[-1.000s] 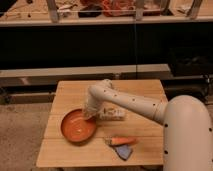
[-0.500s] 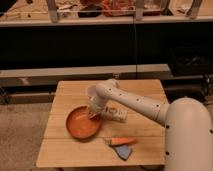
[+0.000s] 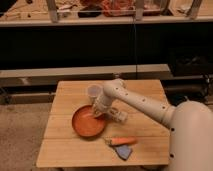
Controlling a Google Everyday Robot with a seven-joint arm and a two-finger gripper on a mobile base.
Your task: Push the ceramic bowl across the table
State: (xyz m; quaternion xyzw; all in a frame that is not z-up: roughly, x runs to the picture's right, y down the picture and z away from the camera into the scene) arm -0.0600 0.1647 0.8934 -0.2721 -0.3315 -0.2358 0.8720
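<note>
The ceramic bowl (image 3: 88, 123) is wide, shallow and orange-red. It sits on the light wooden table (image 3: 60, 150), left of the middle. My white arm reaches in from the right, and my gripper (image 3: 98, 113) is down at the bowl's far right rim, touching it or just inside it. The arm's wrist hides part of that rim.
A small translucent white cup (image 3: 93, 92) stands just behind the bowl. An orange carrot-like item (image 3: 123, 141) and a blue-grey piece (image 3: 123, 151) lie near the front edge, right of the bowl. A dark shelf unit stands behind the table.
The bowl has slid to the right across the table, and my gripper has moved right with it at its rim.
</note>
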